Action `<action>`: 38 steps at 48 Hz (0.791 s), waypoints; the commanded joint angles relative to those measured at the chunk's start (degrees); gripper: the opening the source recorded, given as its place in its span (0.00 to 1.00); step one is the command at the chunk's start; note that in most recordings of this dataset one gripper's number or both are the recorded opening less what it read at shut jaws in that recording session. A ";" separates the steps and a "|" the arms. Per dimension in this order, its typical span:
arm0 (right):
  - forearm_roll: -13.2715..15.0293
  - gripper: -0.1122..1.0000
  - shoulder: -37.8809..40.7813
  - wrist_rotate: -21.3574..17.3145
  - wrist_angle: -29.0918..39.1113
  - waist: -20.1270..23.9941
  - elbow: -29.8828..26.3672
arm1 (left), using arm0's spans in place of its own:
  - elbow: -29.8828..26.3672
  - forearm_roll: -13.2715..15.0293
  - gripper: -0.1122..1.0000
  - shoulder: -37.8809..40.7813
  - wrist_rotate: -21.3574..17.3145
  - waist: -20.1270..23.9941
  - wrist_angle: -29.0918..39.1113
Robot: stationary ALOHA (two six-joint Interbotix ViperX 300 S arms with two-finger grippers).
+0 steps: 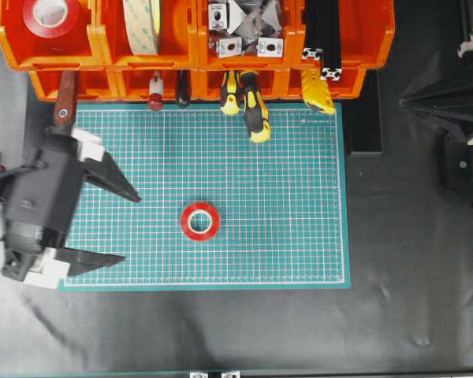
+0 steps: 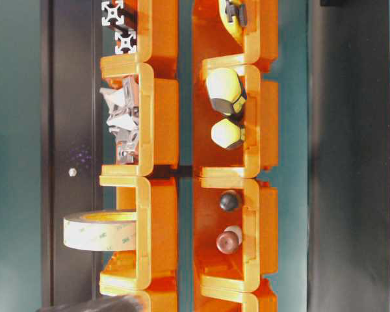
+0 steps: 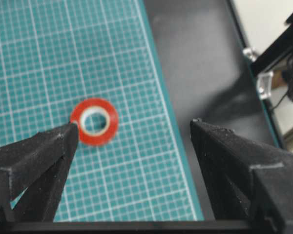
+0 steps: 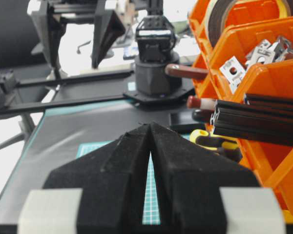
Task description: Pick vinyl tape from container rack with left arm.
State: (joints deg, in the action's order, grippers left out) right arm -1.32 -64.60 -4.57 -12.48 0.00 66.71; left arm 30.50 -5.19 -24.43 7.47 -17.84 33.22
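The vinyl tape [image 1: 200, 220], a small red ring with a white core, lies flat on the green cutting mat [image 1: 299, 197], away from the orange container rack [image 1: 102, 39] at the back. My left gripper [image 1: 130, 227] hovers over the mat's left edge, open wide, holding nothing, its fingertips pointing at the tape and short of it. In the left wrist view the tape [image 3: 94, 122] shows just past one fingertip of the left gripper [image 3: 134, 125]. The right gripper [image 4: 150, 126] is shut and empty, at the right beside the rack [image 4: 263, 78].
A larger red tape roll [image 1: 51, 16] lies in the rack's top-left bin, with a cream roll [image 1: 142, 24], metal brackets [image 1: 244, 27] and black extrusions [image 1: 323, 39] in the bins beside it. Yellow-black screwdriver handles [image 1: 256, 110] stick out over the mat's back edge.
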 commanded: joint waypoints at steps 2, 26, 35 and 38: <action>-0.09 0.10 0.18 0.00 -0.09 0.09 -1.41 | 1.93 0.18 0.89 -4.31 0.18 -0.26 -1.93; -0.09 0.10 -0.97 0.00 -0.09 0.09 -1.14 | 8.88 0.18 0.87 -17.67 2.11 -0.09 -8.26; -0.09 0.10 -0.97 0.00 -0.09 0.09 -0.62 | 9.58 0.26 0.87 -18.37 2.11 0.18 -8.35; -0.09 0.10 -0.97 0.00 -0.09 0.09 -0.53 | 9.67 0.18 0.87 -18.37 2.20 0.35 -8.35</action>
State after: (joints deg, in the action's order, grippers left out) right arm -1.32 -65.92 -4.57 -12.39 0.00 66.80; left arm 40.61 -5.01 -42.71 9.58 -17.93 25.40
